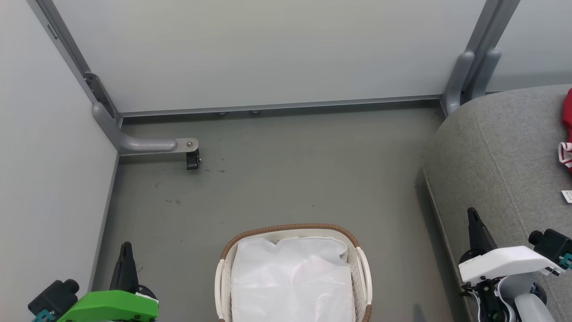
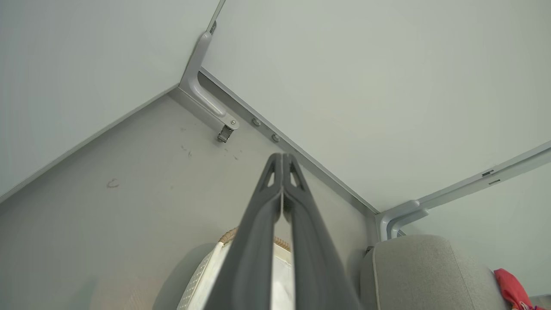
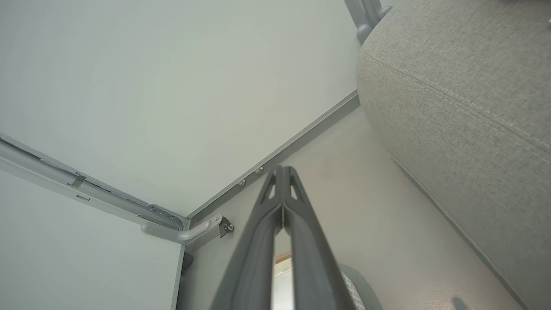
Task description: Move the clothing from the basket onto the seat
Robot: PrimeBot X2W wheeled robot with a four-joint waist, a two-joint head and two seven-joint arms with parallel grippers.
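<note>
Status: clothing (image 1: 568, 112) is already on the seat (image 1: 500, 152). It's red fabric with white-striped trim at the far right edge of the head view, mostly cut off by the frame. A small white tag (image 1: 566, 196) lies on the cushion near it; can't tell if it's attached. The left wrist view catches the same red on top of the seat.

Next out, the basket (image 1: 290, 228) sits on the floor (image 1: 268, 179) dead ahead, between your two grippers, with bare floor between it and the seat. Inside I see white liner (image 1: 290, 273), nothing red. Its near end runs off the bottom of the frame, so that part is unchecked.

Your left gripper (image 2: 282, 161) has its fingers together with nothing in them, off to the basket's left. Your right gripper (image 3: 282, 172) is the same, together and empty, beside the seat.

My read: the transfer looks finished or close to it. To do this step well:
- Tilt the head down and check the basket's near end before you call it.
- If red turns up, open the gripper before you descend, not inside the basket.
- Pinch red only. The liner looks loose and crumpled and will likely come up with a deep grab.
- Lift clear of the rim, then swing right.
- Drop it well onto the cushion, past the rounded edge, or it may slide off.
</note>
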